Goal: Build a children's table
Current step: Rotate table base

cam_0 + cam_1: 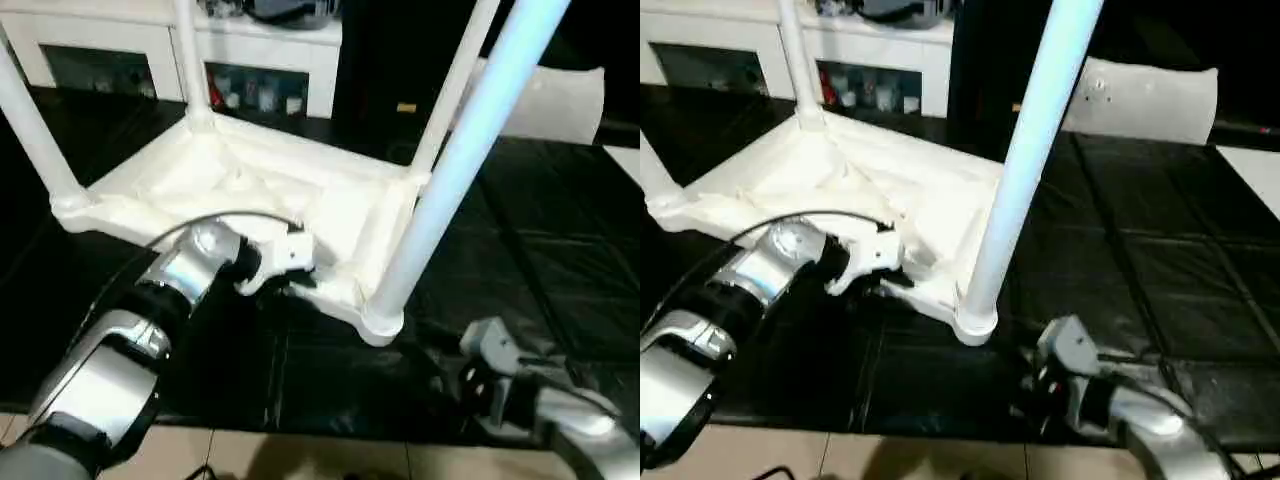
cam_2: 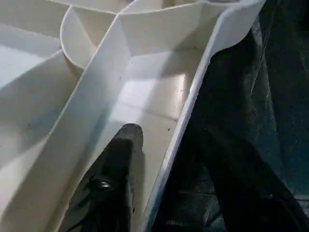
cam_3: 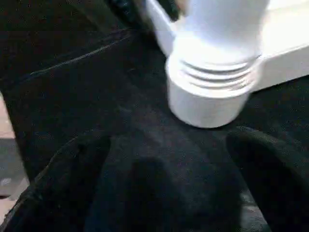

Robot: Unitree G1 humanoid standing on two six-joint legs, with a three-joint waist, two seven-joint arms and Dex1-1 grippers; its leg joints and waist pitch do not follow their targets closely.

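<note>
- While the white tabletop (image 1: 240, 190) lies upside down on the black mat (image 1: 560, 270), we see its ribbed underside facing up, and four white legs rise from its corner sockets.
- Nearest to us stands the near right leg (image 1: 450, 170); its base sits in a round corner socket (image 1: 380, 322) at the front corner of the tabletop.
- Two more legs, the far left leg (image 1: 192, 60) and the far right leg (image 1: 455, 85), stand at the back corners, and another leg (image 1: 30, 120) stands at the left corner.
- Our left gripper (image 2: 166, 164) is at the front rim (image 2: 193, 111) of the tabletop: one black finger (image 2: 116, 174) lies inside the tray-like underside, just beside a diagonal rib (image 2: 91, 101), and the other finger (image 2: 241, 188) is outside, over the mat. The rim stands between the two fingers; we cannot tell if they already press it.
- Our right gripper (image 3: 174, 183) hovers low over the mat, near the threaded socket (image 3: 210, 82) of the near leg. Its two fingers are spread wide, and nothing is between them.
- Behind the table, a white pillow-like block (image 1: 1145, 100) rests at the far right, and a white shelf unit (image 1: 250, 60) stands at the back.
</note>
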